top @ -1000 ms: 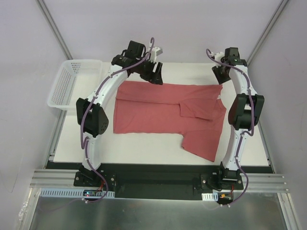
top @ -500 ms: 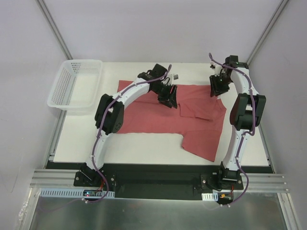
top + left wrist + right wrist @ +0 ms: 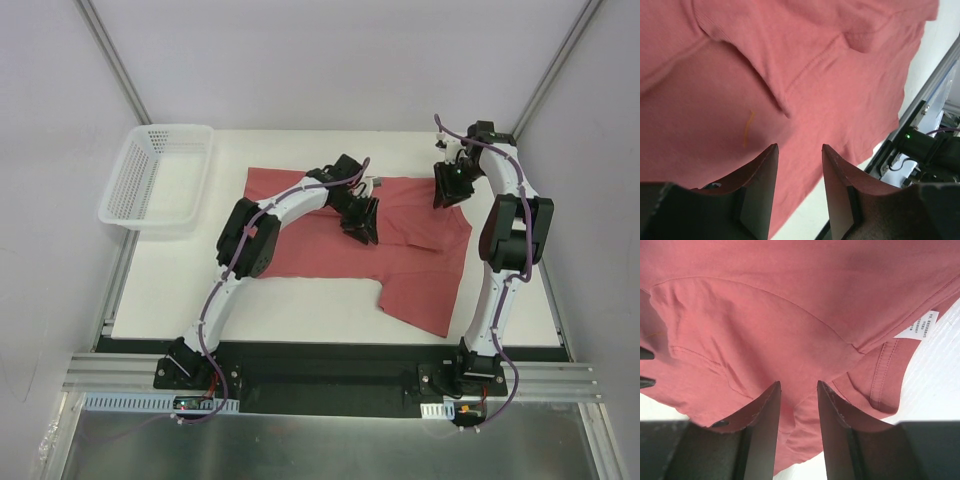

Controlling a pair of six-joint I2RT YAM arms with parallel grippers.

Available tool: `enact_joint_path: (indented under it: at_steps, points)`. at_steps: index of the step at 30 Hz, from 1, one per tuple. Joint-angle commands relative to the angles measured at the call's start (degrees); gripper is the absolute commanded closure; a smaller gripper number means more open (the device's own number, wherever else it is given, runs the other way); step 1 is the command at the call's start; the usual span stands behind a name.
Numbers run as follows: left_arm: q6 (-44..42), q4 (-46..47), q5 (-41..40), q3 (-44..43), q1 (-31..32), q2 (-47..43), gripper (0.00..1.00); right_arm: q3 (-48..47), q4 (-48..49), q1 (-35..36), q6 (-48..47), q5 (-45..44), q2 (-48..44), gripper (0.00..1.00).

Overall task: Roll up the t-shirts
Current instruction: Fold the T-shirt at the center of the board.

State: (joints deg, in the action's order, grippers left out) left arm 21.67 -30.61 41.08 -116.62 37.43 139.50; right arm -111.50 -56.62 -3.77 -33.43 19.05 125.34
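Note:
The salmon-red t-shirt (image 3: pixel 300 245) lies spread across the white table, with a fold near its right side and one flap reaching toward the near edge. My left gripper (image 3: pixel 362 220) hangs over the shirt's middle. In the left wrist view the left gripper (image 3: pixel 800 147) is open, with the creased fabric of the t-shirt (image 3: pixel 805 65) below the gap. My right gripper (image 3: pixel 447 190) is at the shirt's far right end. In the right wrist view the right gripper (image 3: pixel 798 385) is open above a seam and wrinkles in the t-shirt (image 3: pixel 790 315), near a white label (image 3: pixel 919 326).
A white perforated basket (image 3: pixel 150 180) stands at the table's far left corner. Bare white table (image 3: pixel 300 305) shows in front of the shirt. Slanted frame posts rise at both back corners, and the black rail with the arm bases runs along the near edge.
My left arm swung from the shirt's far edge to over its middle, and its jaws narrowed. My right gripper shifted slightly onto the shirt's right end.

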Motion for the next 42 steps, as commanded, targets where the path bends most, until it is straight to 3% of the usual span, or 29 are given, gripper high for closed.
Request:
enact_joint_path:
  at_steps: [1,11,19,22,27,33,42]
  points:
    - [2.67,1.6,0.67,-3.96,0.1,2.09,0.6,-0.03,-1.56,-0.18,0.65,1.87,-0.53,0.62]
    - [4.08,3.72,0.14,-8.53,0.36,6.48,0.63,1.11,-1.74,-0.01,0.56,1.17,-0.36,0.62]
    - [5.75,4.42,3.04,-6.7,0.19,5.43,0.69,1.64,-1.91,-0.01,-0.32,-0.24,0.08,0.62]
    - [5.49,4.42,3.3,-6.95,0.01,5.87,0.77,1.64,-1.65,0.08,-0.14,-0.41,0.43,0.62]
    - [5.31,5.39,4.54,-7.66,0.01,6.48,1.0,1.64,-1.65,0.34,-0.84,-1.29,0.78,0.62]
    - [4.78,5.3,5.15,-6.7,-0.78,4.73,1.0,2.26,-1.65,0.34,-2.08,-2.35,1.57,0.62]
    - [5.22,5.3,9.45,1.56,-3.68,-2.48,1.0,1.02,-1.65,0.61,-3.48,-4.46,3.16,0.62]
